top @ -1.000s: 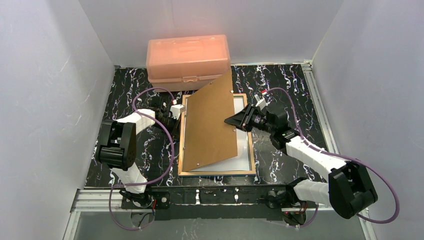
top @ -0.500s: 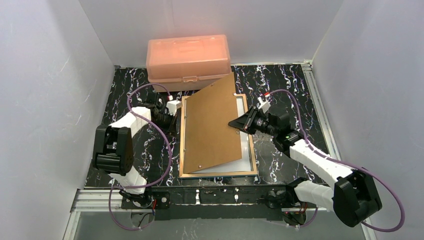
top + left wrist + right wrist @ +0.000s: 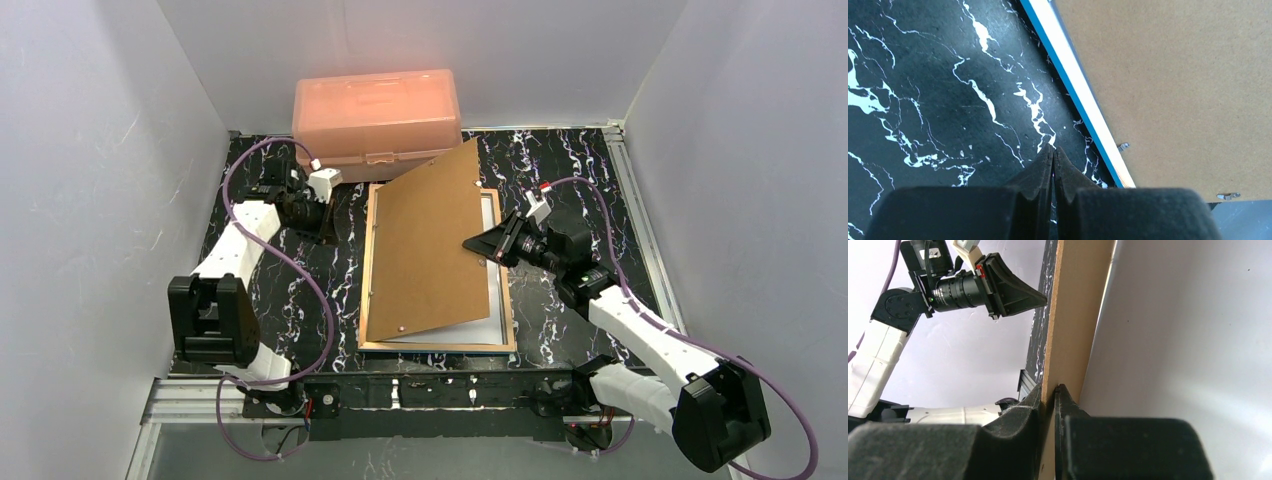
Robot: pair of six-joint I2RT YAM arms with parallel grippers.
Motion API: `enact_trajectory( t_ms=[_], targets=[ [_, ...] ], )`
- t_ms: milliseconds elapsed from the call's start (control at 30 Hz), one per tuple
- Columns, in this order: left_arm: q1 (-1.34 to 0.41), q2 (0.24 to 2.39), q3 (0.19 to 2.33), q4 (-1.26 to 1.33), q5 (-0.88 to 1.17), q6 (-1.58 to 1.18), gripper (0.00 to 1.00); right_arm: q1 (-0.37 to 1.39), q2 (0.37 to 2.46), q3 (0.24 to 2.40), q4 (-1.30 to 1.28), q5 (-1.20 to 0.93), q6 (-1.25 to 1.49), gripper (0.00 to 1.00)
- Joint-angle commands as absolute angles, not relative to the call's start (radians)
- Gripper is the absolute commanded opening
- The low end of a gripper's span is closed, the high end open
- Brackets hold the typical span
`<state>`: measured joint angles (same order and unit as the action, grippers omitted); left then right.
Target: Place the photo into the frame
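Closure stage: backing board (image 3: 425, 250), edge clamped in right gripper (image 3: 1048, 390), is tilted over frame (image 3: 440, 347); left gripper (image 3: 1053, 150), fingers together, has withdrawn, so seating probably falls to the right arm.

Backing board (image 3: 425, 250) matt brown fibreboard; frame (image 3: 450, 346) edge pale wood; box (image 3: 375, 115) peach plastic.

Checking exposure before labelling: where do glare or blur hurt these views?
Top external: sharp, though the peach box lid glows overexposed. Left wrist: table crisp, left tool dark, slightly soft. Right wrist: right tool near-black, white area beside the backing board washed out.
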<state>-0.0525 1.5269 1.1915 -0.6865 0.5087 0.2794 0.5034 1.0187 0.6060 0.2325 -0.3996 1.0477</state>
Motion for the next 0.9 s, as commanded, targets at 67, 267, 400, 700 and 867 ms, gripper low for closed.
enact_trajectory(
  t_ms=[67, 267, 400, 700, 867],
  targets=[
    [-0.046, 1.481, 1.159, -0.747, 0.534, 0.264, 0.00, 0.498, 0.948, 0.659, 0.456, -0.434, 1.065, 0.01],
    [-0.051, 1.491, 1.093, -0.692, 0.585, 0.237, 0.00, 0.498, 0.954, 0.681, 0.447, -0.454, 1.047, 0.01],
    [-0.083, 1.532, 1.077, -0.634, 0.602, 0.214, 0.04, 0.500, 0.977, 0.709, 0.422, -0.486, 1.021, 0.01],
    [-0.199, 1.644, 1.088, -0.554, 0.586, 0.191, 0.13, 0.507, 0.991, 0.706, 0.374, -0.481, 0.988, 0.01],
    [-0.232, 1.695, 1.086, -0.502, 0.516, 0.184, 0.13, 0.513, 0.996, 0.716, 0.353, -0.472, 0.980, 0.01]
  ],
)
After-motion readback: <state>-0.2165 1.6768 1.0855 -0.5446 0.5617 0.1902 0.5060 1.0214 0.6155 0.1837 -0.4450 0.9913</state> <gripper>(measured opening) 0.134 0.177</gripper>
